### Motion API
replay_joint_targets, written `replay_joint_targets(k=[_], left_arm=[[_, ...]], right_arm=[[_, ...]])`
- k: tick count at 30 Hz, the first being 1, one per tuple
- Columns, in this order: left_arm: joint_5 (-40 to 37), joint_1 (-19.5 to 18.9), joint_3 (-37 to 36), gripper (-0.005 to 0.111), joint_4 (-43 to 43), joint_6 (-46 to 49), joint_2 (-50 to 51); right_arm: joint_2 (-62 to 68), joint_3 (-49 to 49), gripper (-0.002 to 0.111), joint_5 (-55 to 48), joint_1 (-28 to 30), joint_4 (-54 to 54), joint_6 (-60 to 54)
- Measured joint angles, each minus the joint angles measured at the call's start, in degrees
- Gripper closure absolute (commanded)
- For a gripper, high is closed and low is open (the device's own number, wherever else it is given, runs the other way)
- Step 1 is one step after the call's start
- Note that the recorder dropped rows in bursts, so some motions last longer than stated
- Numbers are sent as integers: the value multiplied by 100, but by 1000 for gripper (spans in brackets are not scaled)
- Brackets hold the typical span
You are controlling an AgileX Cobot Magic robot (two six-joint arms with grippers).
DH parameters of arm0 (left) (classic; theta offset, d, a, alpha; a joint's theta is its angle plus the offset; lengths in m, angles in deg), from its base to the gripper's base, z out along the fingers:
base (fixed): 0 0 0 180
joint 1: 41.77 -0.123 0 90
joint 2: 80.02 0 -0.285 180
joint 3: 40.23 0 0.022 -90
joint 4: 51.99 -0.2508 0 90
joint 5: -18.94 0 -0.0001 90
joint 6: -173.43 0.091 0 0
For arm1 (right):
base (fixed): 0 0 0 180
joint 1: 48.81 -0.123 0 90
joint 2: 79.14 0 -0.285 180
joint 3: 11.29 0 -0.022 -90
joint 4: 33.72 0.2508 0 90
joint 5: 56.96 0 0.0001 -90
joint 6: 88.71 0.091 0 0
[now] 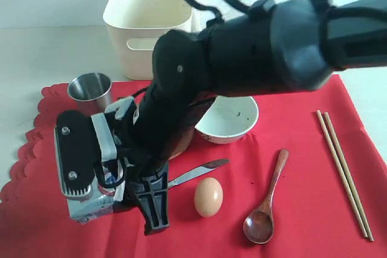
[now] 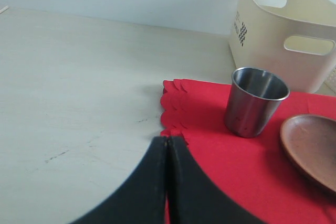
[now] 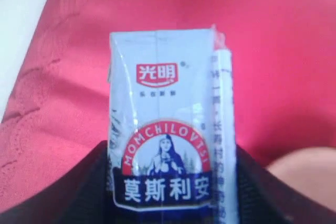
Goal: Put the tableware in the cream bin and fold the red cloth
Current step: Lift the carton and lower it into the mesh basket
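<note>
The right gripper [image 3: 170, 192] clasps the carton [image 3: 163, 124], jaws wide against its sides, at the cloth's [image 1: 302, 167] eight o'clock. The left gripper [image 2: 168, 148] has its jaws pressed together, empty. The cup [image 1: 91, 92] stands at ten o'clock.

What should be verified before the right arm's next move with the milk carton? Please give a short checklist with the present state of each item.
1. The milk carton sits between the jaws of the right gripper: ok, a finger lies against each side.
2. The grip is firm enough to lift: cannot tell.
3. The left gripper is out of the way: ok, shut and empty at the scalloped edge of the red cloth, apart from the steel cup.
4. The egg is clear of the carton: ok, it lies apart, beside the knife.
5. The cream bin is ready: ok, upright behind the cloth.
6. The cloth is free to fold: not ok; cup, bowl, spoon and chopsticks lie on it.
</note>
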Motion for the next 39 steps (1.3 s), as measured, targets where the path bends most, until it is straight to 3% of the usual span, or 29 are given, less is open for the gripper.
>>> replay_joint_targets(k=[6,12,21,31,39], left_arm=[[0,0,0,107,0,0,0],[0,0,0,107,0,0,0],[0,0,0,107,0,0,0],[0,0,0,107,0,0,0],[0,0,0,107,0,0,0]], right_arm=[[-1126,0,108,52,29,-33,270],[-1685,0,108,390,827,-44,839],[-1711,0,108,1323,2028,-44,1874],[-1671,0,108,2522,2858,56,3287],[-1106,115,108,2855,3321,136,3851]])
